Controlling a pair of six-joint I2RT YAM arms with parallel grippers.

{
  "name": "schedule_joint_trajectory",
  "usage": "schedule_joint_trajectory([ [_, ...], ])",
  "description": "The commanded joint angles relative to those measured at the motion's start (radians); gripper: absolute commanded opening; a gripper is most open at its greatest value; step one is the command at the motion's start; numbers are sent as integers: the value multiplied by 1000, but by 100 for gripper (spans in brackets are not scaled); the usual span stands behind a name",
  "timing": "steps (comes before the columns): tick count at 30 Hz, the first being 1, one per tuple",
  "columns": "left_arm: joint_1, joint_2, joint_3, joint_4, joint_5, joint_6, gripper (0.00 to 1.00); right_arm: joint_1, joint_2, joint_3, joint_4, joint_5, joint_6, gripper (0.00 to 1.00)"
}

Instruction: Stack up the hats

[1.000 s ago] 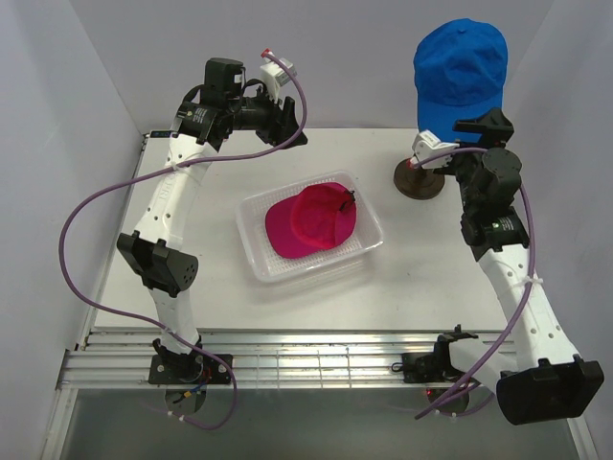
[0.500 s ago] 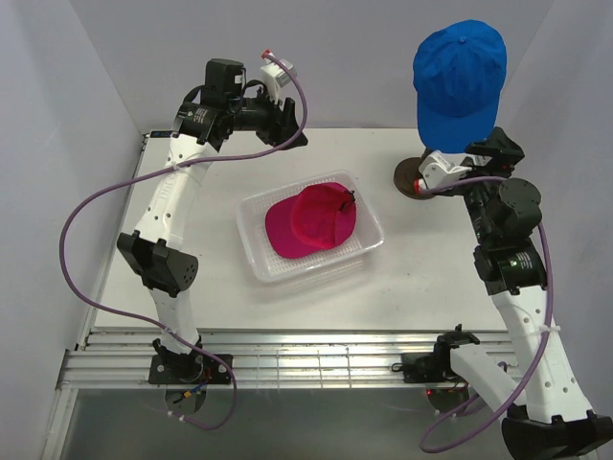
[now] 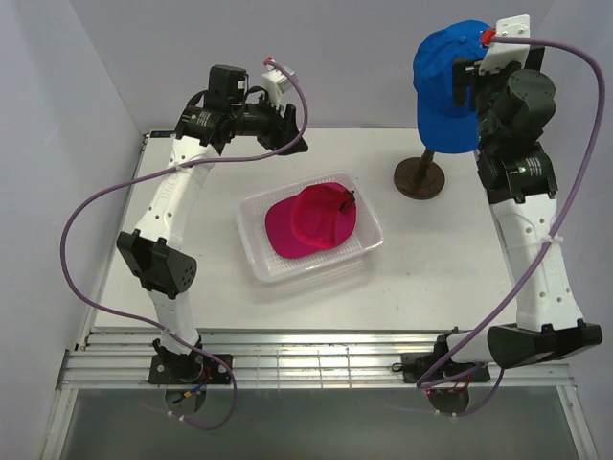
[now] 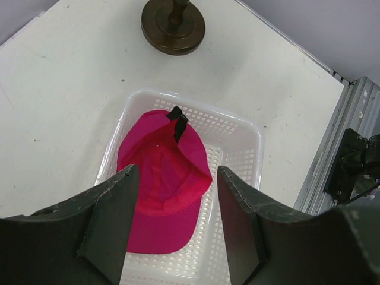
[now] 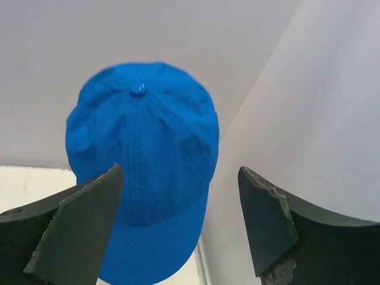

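The blue cap [image 3: 448, 86] sits atop the brown stand [image 3: 420, 178] at the far right. The magenta cap [image 3: 311, 218] lies in the clear tray [image 3: 366, 236] at centre. The right gripper [image 5: 178, 190] hangs open facing the blue cap, apparently reaching for it. Next it likely must pinch the fabric and lift. The left gripper [image 4: 175, 202] hovers open above the tray.

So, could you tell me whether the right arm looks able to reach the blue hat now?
Probably yes: the right gripper is open and pointed at the blue hat, which shows framed between its jaws with nothing in between.
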Motion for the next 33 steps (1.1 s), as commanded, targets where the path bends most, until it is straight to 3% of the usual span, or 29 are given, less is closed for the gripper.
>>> schedule_joint_trajectory([
  [1, 4, -70, -34, 10, -10, 10, 65, 2, 66, 36, -71, 130, 159, 83],
  [14, 33, -89, -121, 31, -50, 21, 66, -27, 129, 67, -138, 105, 178, 86],
  [17, 44, -98, -158, 31, -60, 57, 67, -26, 101, 71, -146, -21, 161, 92],
  [21, 44, -106, -290, 10, -183, 136, 72, -23, 40, 50, -141, -310, 141, 92],
  [26, 40, -89, -512, 22, -162, 176, 81, 75, -3, 7, -181, -544, 53, 93],
  [30, 21, 3, -522, 41, -217, 147, 83, 229, 47, 10, -262, -456, 58, 89],
  [33, -3, 54, -525, 47, -316, 133, 80, 278, 55, -17, -276, -458, 171, 82],
])
